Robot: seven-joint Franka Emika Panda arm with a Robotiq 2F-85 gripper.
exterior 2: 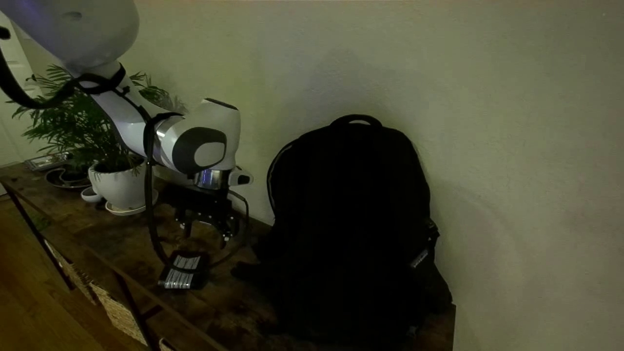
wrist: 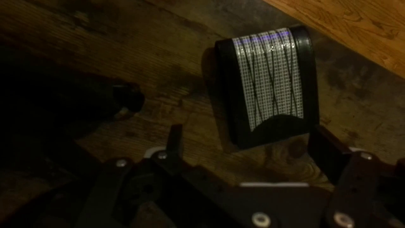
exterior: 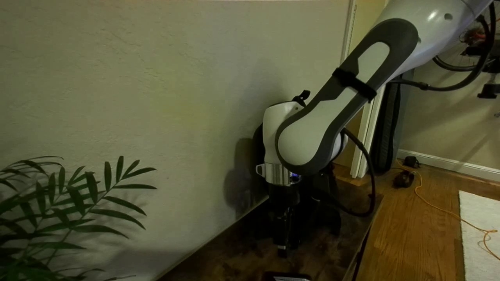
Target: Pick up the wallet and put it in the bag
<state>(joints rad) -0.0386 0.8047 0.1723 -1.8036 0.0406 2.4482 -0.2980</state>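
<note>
The wallet (wrist: 272,79) lies flat on the dark wooden table, black with a pale woven, streaked band; in an exterior view it sits left of the bag (exterior 2: 351,219). That bag is a tall black backpack leaning upright against the wall, its loop handle on top; its opening cannot be made out. My gripper (exterior 2: 205,238) hangs above the table, pointing down, just behind the wallet and apart from it. In the wrist view the gripper (wrist: 246,128) is open, with the wallet ahead of the fingers and nothing gripped. Only a sliver of the wallet (exterior: 289,278) shows at the bottom edge of an exterior view.
A potted plant (exterior 2: 119,185) in a white pot stands on the table behind the arm, beside a small white cup (exterior 2: 91,195). The wall (exterior 2: 526,170) runs along the back. A black strap (wrist: 128,96) reaches in from the left in the wrist view. The table's edge passes close to the wallet.
</note>
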